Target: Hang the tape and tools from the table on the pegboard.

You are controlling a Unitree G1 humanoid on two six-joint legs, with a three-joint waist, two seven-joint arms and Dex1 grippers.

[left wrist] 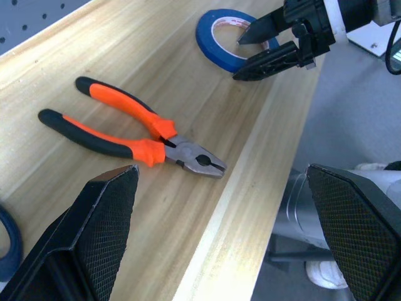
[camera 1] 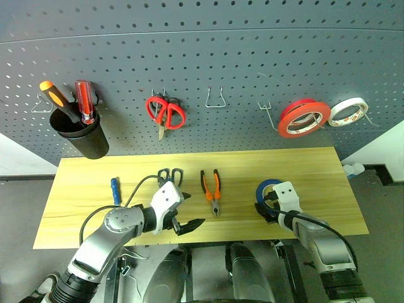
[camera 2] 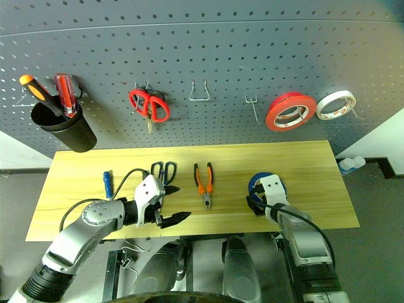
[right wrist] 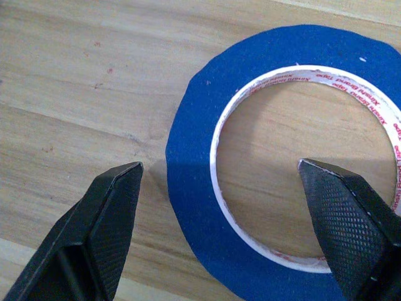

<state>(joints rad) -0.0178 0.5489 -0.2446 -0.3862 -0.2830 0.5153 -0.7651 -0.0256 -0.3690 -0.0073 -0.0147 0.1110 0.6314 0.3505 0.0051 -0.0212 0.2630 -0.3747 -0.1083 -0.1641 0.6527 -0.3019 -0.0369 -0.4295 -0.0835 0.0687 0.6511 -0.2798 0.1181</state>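
In the head views, the right gripper (camera 1: 270, 208) covers the near side of the blue tape roll (camera 1: 265, 187), low and right of centre. The left gripper (camera 1: 184, 219) overlaps the blades of the black-handled scissors (camera 1: 170, 174), so only the handle loops show clearly. In the left wrist picture, a dark blue curve at the lower left edge is cut off and cannot be identified. In the right wrist picture, the tape's right and lower parts run past the frame edge. The shafts of the orange and red screwdrivers (camera 1: 69, 101) are hidden inside the black cup (camera 1: 85, 139) at upper left.
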